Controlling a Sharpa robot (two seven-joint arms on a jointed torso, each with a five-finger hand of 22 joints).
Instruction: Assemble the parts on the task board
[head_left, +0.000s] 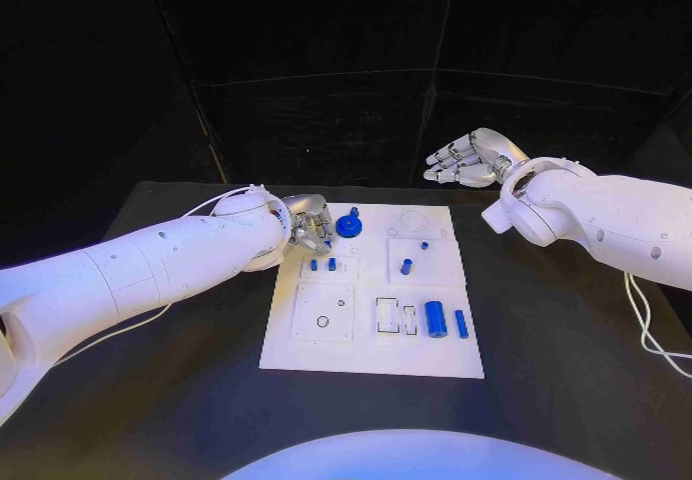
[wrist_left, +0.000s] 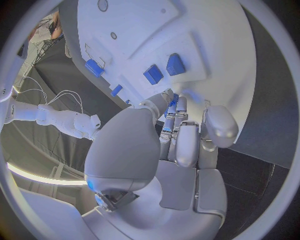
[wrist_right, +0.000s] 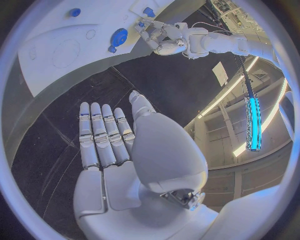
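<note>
The left hand (head_left: 306, 228) rests at the far-left corner of the task board (head_left: 368, 350), fingers (wrist_left: 177, 131) curled together on a small blue part (wrist_left: 173, 100). A blue gear (head_left: 351, 227) lies just beyond them. The right hand (head_left: 469, 158) hovers over the counter (head_left: 577, 380), fingers (wrist_right: 103, 135) straight, holding nothing.

a black table (head_left: 173, 400) stands in a dark room; behind it hangs a black backdrop (head_left: 361, 90) with faint seams. in the right wrist view, long light strips (wrist_right: 232, 90) run along the ceiling, beside a bright cyan strip (wrist_right: 252, 122). another curved strip of light (wrist_left: 37, 177) glows in the left wrist view.
</note>
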